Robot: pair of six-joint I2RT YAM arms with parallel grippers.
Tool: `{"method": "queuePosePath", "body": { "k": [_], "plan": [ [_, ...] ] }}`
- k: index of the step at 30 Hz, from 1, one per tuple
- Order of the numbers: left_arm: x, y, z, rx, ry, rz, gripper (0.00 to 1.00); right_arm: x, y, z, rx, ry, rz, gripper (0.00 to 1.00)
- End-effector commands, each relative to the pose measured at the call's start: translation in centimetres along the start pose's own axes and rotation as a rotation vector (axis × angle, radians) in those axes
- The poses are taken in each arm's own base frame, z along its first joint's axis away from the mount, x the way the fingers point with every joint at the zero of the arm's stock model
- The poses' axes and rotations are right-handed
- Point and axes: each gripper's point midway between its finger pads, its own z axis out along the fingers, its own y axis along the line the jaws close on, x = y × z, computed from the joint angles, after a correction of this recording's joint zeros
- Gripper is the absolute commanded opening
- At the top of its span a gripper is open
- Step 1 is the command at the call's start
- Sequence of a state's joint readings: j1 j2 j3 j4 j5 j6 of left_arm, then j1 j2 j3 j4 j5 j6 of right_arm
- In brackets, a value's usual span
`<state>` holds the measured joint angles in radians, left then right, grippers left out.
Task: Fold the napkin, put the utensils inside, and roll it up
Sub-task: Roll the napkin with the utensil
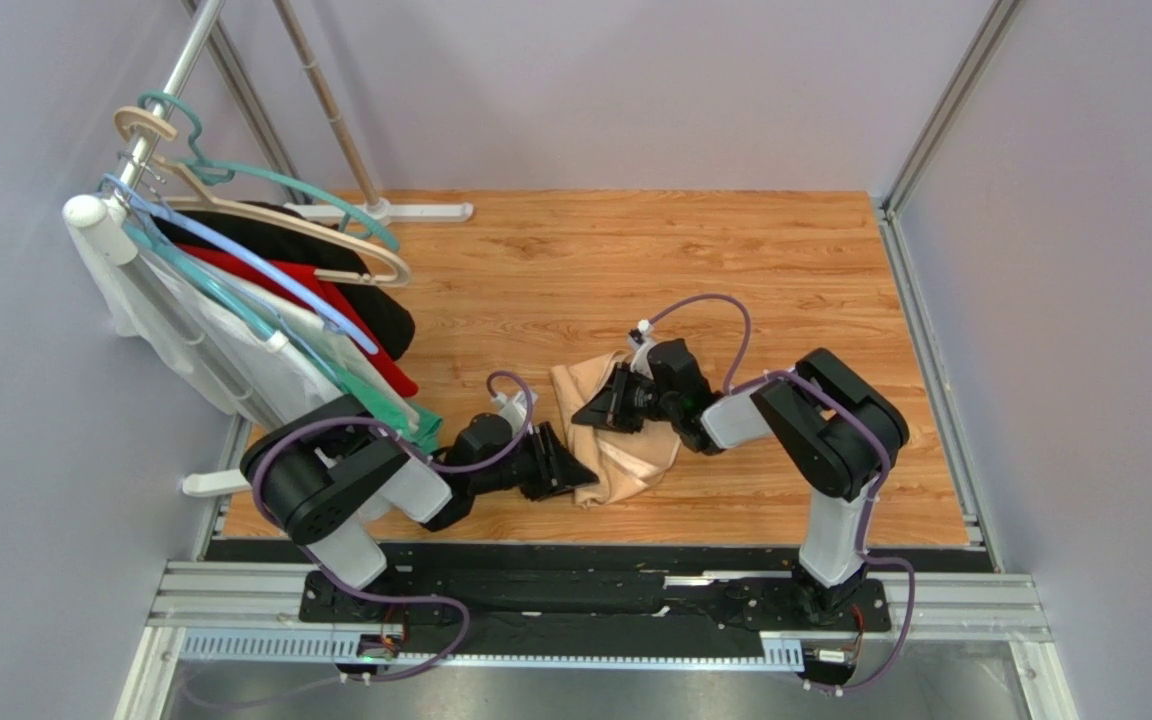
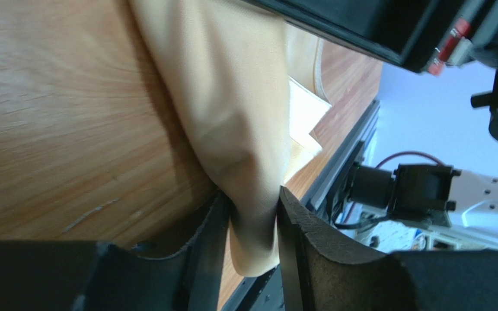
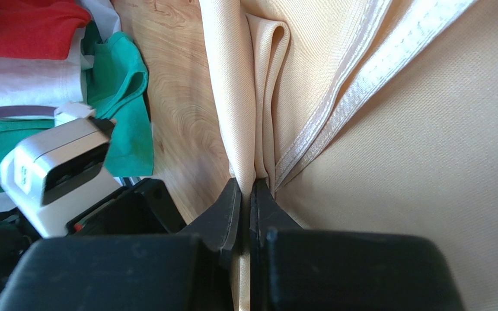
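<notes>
The peach-beige napkin (image 1: pixel 624 447) lies bunched on the wooden table between my two grippers. My left gripper (image 1: pixel 579 477) is at its near left corner; in the left wrist view its jaws (image 2: pixel 251 201) are partly open around a fold of the napkin (image 2: pixel 232 97). My right gripper (image 1: pixel 597 408) is at the napkin's far left side; in the right wrist view its jaws (image 3: pixel 250 191) are pinched tight on a thin fold of the napkin (image 3: pixel 388 162), whose hemmed edge runs diagonally above. The purple and tan utensils are not in view.
A rack of hangers with white, red, black and green garments (image 1: pixel 282 315) stands at the table's left side, close to the left arm. The green garment (image 3: pixel 118 97) shows in the right wrist view. The table's near edge and metal rail (image 1: pixel 597 558) lie just below the napkin.
</notes>
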<state>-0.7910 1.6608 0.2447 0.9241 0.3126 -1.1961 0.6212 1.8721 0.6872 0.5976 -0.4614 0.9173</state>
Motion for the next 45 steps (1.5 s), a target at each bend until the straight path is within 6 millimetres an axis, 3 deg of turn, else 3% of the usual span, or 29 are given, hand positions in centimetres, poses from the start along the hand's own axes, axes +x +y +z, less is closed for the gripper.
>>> {"method": "queuePosePath", "body": {
  "k": [1, 7, 18, 22, 31, 38, 45],
  "plan": [
    [1.6, 4.0, -1.1, -0.177, 0.055, 0.019, 0.62, 0.4, -2.4, 0.1, 0.111, -0.012, 0.01, 0.0],
    [1.0, 4.0, -2.1, -0.249, 0.048, 0.08, 0.63, -0.3, -2.2, -0.1, 0.139, -0.07, 0.045, 0.0],
    [2.6, 4.2, -2.6, -0.327, 0.078, 0.127, 0.64, -1.0, -0.6, 0.6, 0.072, -0.183, 0.15, 0.0],
    [2.9, 5.6, -3.7, -0.373, 0.066, 0.107, 0.7, -1.5, -0.1, 0.4, 0.046, -0.212, 0.182, 0.0],
    [2.2, 4.6, -4.7, -0.306, -0.01, 0.067, 0.82, -2.2, 1.9, -0.1, -0.03, -0.232, 0.24, 0.0],
    [1.1, 3.9, -4.7, -0.23, -0.069, 0.036, 0.81, -2.0, 2.1, -0.3, -0.063, -0.235, 0.279, 0.0],
    [0.5, 3.6, -4.7, -0.18, -0.125, 0.0, 0.72, -2.0, 2.6, -0.4, -0.109, -0.241, 0.278, 0.0]
  ]
}}
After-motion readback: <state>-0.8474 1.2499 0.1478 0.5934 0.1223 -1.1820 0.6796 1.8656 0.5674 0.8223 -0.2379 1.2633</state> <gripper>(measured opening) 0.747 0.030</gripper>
